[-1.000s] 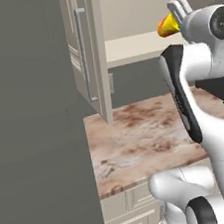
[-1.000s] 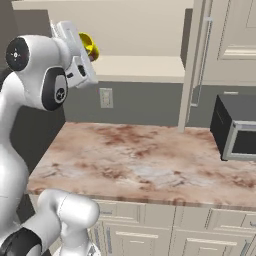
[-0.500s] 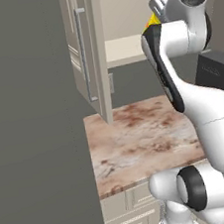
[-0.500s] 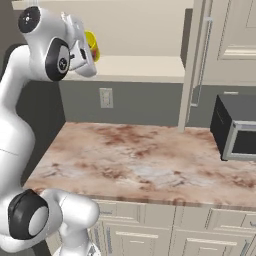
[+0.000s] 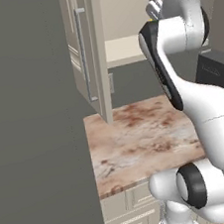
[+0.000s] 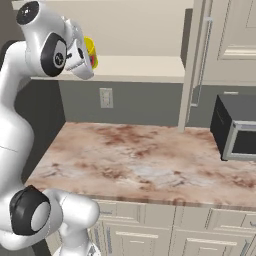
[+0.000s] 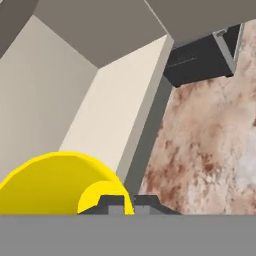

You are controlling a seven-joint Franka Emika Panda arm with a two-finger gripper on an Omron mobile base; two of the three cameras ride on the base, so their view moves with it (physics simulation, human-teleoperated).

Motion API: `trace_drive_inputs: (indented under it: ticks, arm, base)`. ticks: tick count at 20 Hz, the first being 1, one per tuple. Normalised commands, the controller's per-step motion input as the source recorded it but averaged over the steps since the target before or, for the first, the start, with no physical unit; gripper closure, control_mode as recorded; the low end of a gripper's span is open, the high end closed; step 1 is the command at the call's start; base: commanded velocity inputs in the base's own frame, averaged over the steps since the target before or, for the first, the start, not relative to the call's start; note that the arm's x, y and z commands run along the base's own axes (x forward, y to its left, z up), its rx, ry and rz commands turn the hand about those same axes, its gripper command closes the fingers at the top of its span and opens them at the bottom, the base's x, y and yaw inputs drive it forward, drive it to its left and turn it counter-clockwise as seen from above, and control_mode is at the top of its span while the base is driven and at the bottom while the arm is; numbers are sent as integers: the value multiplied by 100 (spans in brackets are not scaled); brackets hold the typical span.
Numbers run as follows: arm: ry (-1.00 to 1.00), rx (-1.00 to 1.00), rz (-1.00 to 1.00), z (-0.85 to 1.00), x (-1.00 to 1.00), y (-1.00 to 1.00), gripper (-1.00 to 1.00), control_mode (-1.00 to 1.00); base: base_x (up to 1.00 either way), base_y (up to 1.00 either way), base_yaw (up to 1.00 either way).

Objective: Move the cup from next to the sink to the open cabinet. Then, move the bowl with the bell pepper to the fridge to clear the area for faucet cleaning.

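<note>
A marbled counter (image 6: 150,160) runs below the raised arm, with cream drawers under its front edge. The gripper (image 6: 89,54) is held at shelf height, its jaws closed on the rim of the yellow cup (image 6: 90,51). In the hand view the cup (image 7: 62,182) sits directly at the fingertips, its wall clamped between them. The beige shelf of the open cabinet (image 6: 150,69) lies just beyond and slightly below the cup. The panelled cabinet door (image 5: 83,52) stands open on the gripper's left. A dark microwave (image 6: 235,125) rests on the counter, well apart on the gripper's right.
</note>
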Motion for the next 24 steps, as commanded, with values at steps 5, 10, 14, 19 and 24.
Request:
trace_drive_inputs:
  ticks: [5,10,14,19,24]
  arm:
    - [2,0,0,-13,42,5,100,-100]
    - [2,0,0,0,67,7,100,-100]
    - [13,0,0,-10,78,13,100,-100]
    - [18,-1,0,-27,59,12,100,-100]
    - [11,0,0,-28,40,6,100,-100]
  base:
    - [0,0,0]
    - [0,0,0]
    - [0,0,0]
    - [0,0,0]
    - [0,0,0]
